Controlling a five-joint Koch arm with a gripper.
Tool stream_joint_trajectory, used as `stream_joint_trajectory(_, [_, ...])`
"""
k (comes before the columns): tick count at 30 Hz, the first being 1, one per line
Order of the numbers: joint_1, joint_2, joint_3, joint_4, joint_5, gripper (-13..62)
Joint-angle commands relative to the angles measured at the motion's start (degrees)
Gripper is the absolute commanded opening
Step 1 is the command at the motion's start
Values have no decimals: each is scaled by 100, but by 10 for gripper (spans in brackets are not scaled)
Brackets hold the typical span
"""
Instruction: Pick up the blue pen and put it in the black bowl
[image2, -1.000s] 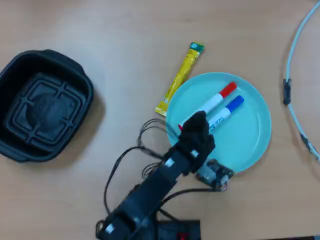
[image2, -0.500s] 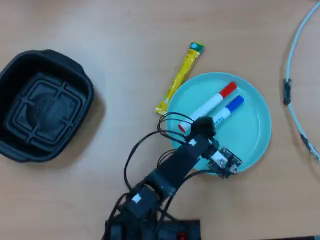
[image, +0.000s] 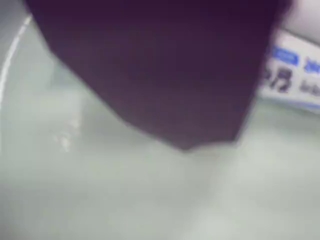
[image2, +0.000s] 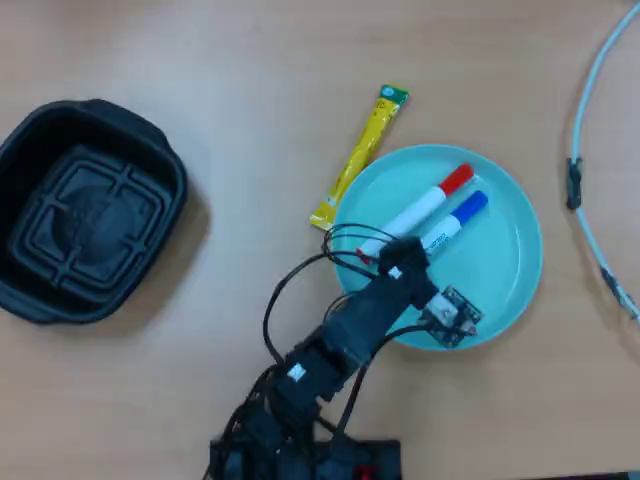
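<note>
The blue pen (image2: 455, 220), white with a blue cap, lies in the round teal plate (image2: 510, 260) beside a similar red-capped pen (image2: 425, 205). My gripper (image2: 405, 255) hangs over the lower ends of both pens at the plate's left side. In the wrist view one dark blurred jaw fills the top, low over the plate (image: 150, 190), and the blue pen's printed barrel (image: 295, 70) shows just right of it. The other jaw is hidden, so I cannot tell open from shut. The black bowl (image2: 25, 160) stands empty at the far left of the table.
A yellow sachet (image2: 365, 150) lies just off the plate's upper left rim. A light blue cable (image2: 590, 90) curves along the table's right edge. My arm and its wires (image2: 330, 360) reach up from the bottom edge. Bare wood lies between plate and bowl.
</note>
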Motion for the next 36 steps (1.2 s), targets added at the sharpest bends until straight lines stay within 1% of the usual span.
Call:
stream_joint_trajectory(1, [-53, -9, -615, -308, -264, 303])
stream_joint_trajectory(11, [-211, -35, -615, -325, -246, 302])
stream_joint_trajectory(27, [-132, -809, -677, -255, -237, 297])
stream_joint_trajectory(29, [-123, -844, -677, -220, -246, 264])
stream_joint_trajectory(31, [-132, -835, -659, -141, -246, 197])
stream_joint_trajectory(33, [-132, -844, -668, -97, -281, 100])
stream_joint_trajectory(36, [-141, -835, -668, -105, -246, -66])
